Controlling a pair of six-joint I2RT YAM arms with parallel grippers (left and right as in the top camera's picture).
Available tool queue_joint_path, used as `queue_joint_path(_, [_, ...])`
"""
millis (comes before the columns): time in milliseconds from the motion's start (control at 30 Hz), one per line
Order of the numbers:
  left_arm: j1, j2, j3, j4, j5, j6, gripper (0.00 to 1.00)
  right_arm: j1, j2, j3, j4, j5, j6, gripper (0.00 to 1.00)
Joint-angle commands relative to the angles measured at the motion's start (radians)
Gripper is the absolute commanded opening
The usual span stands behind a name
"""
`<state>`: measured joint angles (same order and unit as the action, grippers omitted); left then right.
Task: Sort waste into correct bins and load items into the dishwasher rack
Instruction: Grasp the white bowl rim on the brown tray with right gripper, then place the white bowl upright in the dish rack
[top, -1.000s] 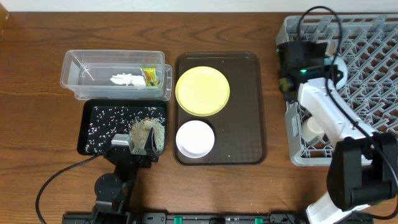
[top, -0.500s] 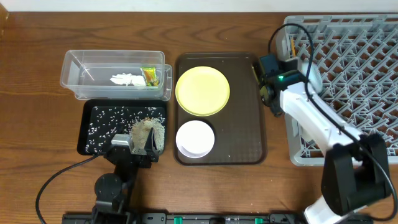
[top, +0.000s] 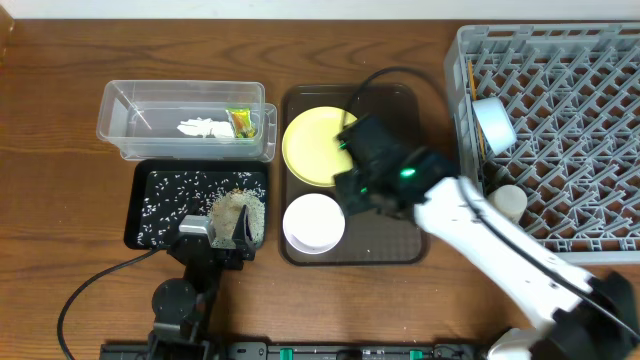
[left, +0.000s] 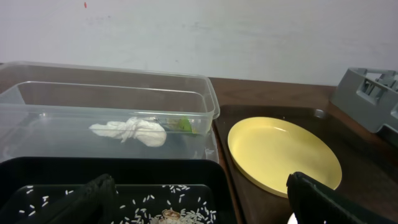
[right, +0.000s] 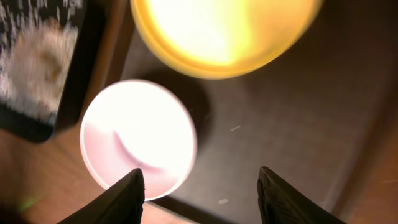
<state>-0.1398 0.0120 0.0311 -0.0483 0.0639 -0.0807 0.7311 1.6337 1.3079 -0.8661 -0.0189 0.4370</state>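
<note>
**Right claw open above the bowl and plate; waste lies in both bins**

The right claw (right: 199, 179) hangs over the brown serving tray (top: 385, 240) at the table's centre. Its two fingers are spread wide and grip nothing. Seen from its wrist, the white bowl (right: 138, 140) lies at 9 o'clock of the claw and the yellow plate (right: 224, 31) at 12 o'clock. Both rest on the serving tray, near each other.

The left claw (left: 200, 186) is also spread open and empty. It sits at 7 o'clock on the table, over the near end of the black tray (top: 130, 205), which carries scattered rice (top: 238, 212). Just beyond, at 10 o'clock, the clear tub (top: 115, 125) holds the napkin (top: 203, 128) and the wrapper (top: 240, 122). The grey rack (top: 570, 120) fills 3 o'clock, with a white cup (top: 493, 122) inside near its left wall.
</note>
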Motion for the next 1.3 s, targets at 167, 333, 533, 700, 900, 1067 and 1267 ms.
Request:
queue_joint_path(167, [0.004,-0.008,-0.027,-0.017,-0.004,0.005,0.90,0.046,0.230,-0.027,0.013,0.026,0.153,0.41])
queue_joint_path(333, [0.004,-0.008,-0.027,-0.017,-0.004,0.005,0.90,0.043,0.262,-0.026,0.012,0.035,0.154,0.09])
queue_joint_path(533, [0.004,-0.008,-0.027,-0.017,-0.004,0.005,0.90,0.007,0.189,-0.026,-0.004,0.105,0.150,0.01])
queue_joint_path(700, [0.004,-0.008,-0.027,-0.017,-0.004,0.005,0.90,-0.065,0.034,-0.025,-0.065,0.362,0.150,0.01])
queue_joint_path(900, [0.004,-0.008,-0.027,-0.017,-0.004,0.005,0.90,-0.218,-0.184,-0.025,-0.123,0.926,0.148,0.01])
queue_joint_path(1067, [0.004,-0.008,-0.027,-0.017,-0.004,0.005,0.90,-0.374,-0.242,-0.025,-0.060,1.217,0.035,0.01])
queue_joint_path(1267, [0.004,-0.008,-0.027,-0.017,-0.004,0.005,0.90,-0.575,-0.178,-0.027,0.091,1.234,-0.151,0.01])
